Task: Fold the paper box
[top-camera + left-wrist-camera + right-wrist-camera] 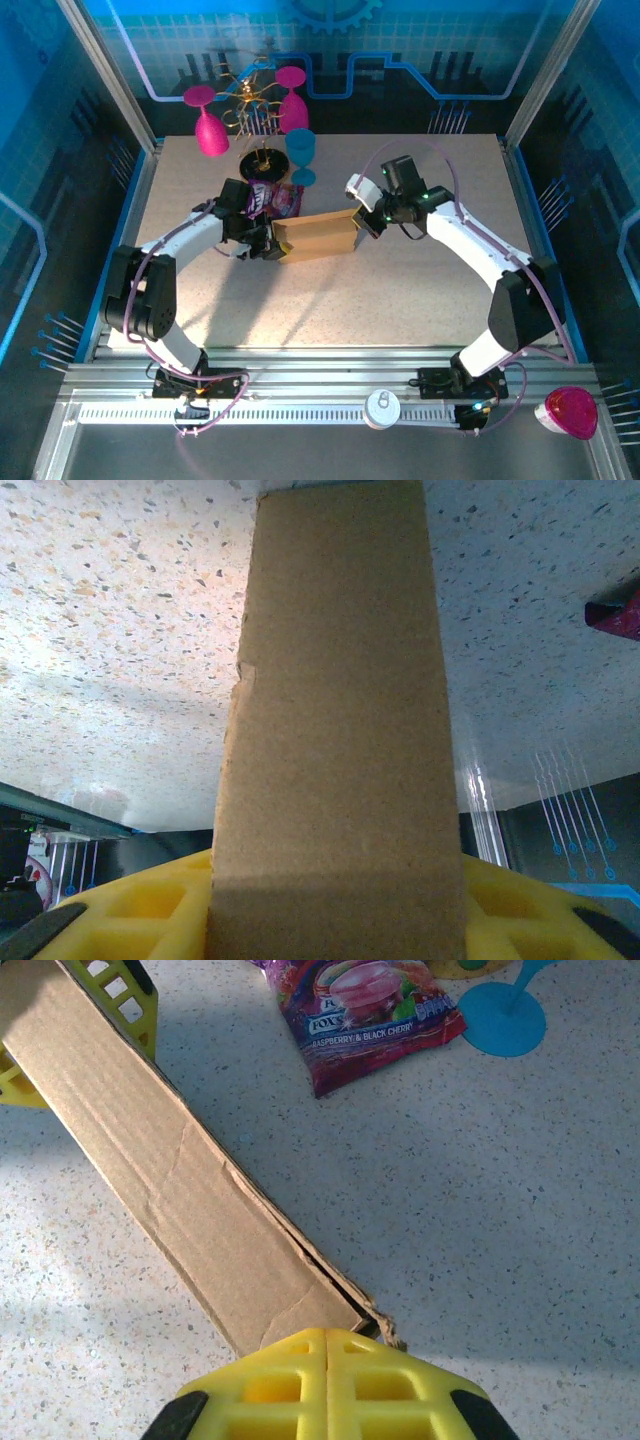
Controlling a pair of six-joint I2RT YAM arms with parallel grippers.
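So the paper box (318,236) is held up above mid-desk (400,300), flattened, with its long axis running left to right, the right end tipped slightly toward the far side. Each arm has got one end. The left jaws are at the left end and the right jaws at the right end, so neither arm is really nearer.

The left jaws are pinching the box across its width. In the left wrist view the cardboard (335,730) runs straight away from the camera, with a yellow finger (130,910) showing on either side of it.

The right jaws are pressed together with their tips touching the box's near corner (300,1310). From there the box stretches up and to the left. I can't tell if a sliver of flap is caught in there.

My guess is the next move hinges on that right end. The jaws sit in line with the long axis, so they'd probably need to spread and come at a flap from the side.

The right wrist view shows a split seam along the box edge, plus a purple snack packet (370,1010) just beyond the box, which you can also make out from the top. The top view gives you the overall layout.
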